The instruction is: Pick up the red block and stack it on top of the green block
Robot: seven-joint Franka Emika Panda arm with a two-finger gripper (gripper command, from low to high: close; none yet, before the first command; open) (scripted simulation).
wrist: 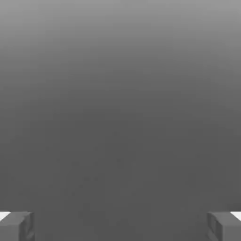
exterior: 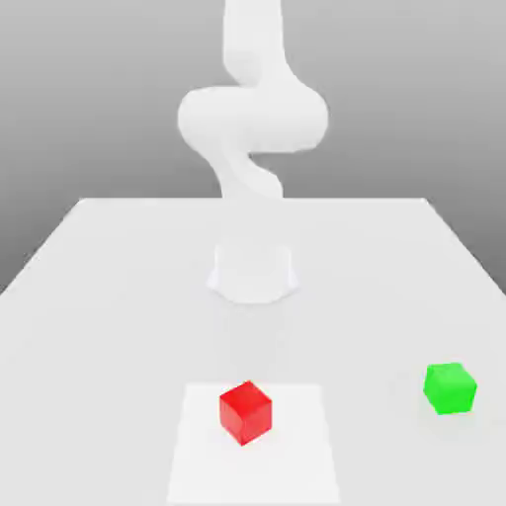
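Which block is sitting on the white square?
The red block. It sits on the bright white square, while the green block is off to the exterior view's right.

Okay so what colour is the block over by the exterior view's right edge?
Green block, best seen in the exterior view.

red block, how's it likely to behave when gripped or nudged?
Red block: probably stiff, given its crisp edges and flat faces. Unlikely to roll; a nudge should more likely slide or twist it, since it's a squat cube. Smooth, plain faces might slip a little if the gripper closes across corners, as it sits turned on the white patch.
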